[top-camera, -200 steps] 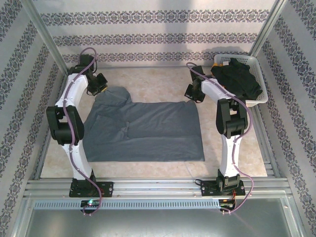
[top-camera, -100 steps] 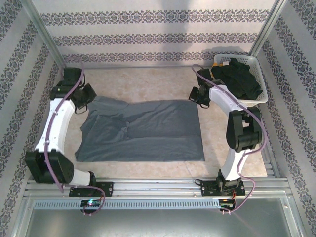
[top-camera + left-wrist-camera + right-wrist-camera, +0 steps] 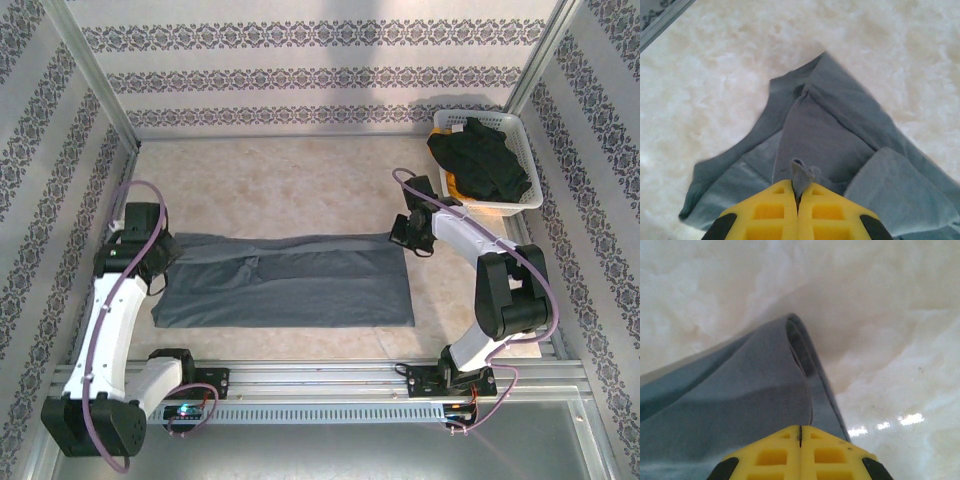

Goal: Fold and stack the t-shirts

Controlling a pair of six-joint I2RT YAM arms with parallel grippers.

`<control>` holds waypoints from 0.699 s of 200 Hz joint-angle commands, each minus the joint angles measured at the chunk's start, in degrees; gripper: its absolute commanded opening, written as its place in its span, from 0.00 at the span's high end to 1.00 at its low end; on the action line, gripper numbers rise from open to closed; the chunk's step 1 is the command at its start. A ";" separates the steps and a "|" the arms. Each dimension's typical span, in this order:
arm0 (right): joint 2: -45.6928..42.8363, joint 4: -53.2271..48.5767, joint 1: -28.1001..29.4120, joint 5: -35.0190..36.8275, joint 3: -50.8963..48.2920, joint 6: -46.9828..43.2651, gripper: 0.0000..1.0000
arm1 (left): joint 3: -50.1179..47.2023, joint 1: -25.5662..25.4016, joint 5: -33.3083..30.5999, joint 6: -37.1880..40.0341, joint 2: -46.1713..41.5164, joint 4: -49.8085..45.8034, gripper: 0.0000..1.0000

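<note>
**Item: grey shirt** (image 3: pixel 290 285), short-sleeved, plain cloth.

**Position:** It lies on the table (image 3: pixel 300 170) as a long band stretched between the two grippers. Its far edge is lifted and doubled towards the near edge. Most of the cloth rests flat below and between the tools.

**Left gripper** (image 3: pixel 798 192): Its yellow fingers are pressed together on a small nub of the grey cloth. The sleeve end drapes away ahead of the tips in loose overlapping layers.

**Right gripper** (image 3: pixel 800 432): The fingers meet with no gap. A fold of the same shirt rises to the tips, and it appears to be pinched there at the opposite end of the lifted edge.

**Handling:** The cloth is light, limp and not fragile. It sags wherever it is unsupported and creases readily. It probably slides easily over the smooth table, so a pull from one side alone would skew it.

**Where to hold:** The two ends of one edge, as now, with the cloth taut between the tools. A pinch through both layers near a corner should be the firmest. A shallow pinch like the left one may slip.

**Other stock:** A black shirt (image 3: pixel 480 160) is heaped on a yellow shirt (image 3: pixel 455 188) in the white basket (image 3: pixel 500 118). The basket is beyond the right gripper on its outer side, close beside it. Both shirts are unfolded.
</note>
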 commanded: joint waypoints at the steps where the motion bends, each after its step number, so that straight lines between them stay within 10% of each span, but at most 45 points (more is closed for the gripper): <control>1: -1.28 -0.80 0.34 -0.42 -1.50 1.01 1.00 | -3.68 -0.01 -3.54 -2.99 -2.84 -2.75 1.00; 140: -14.57 -6.25 1.90 2.78 -8.42 2.66 1.00 | -7.17 0.01 -2.05 -5.50 -2.47 0.27 1.00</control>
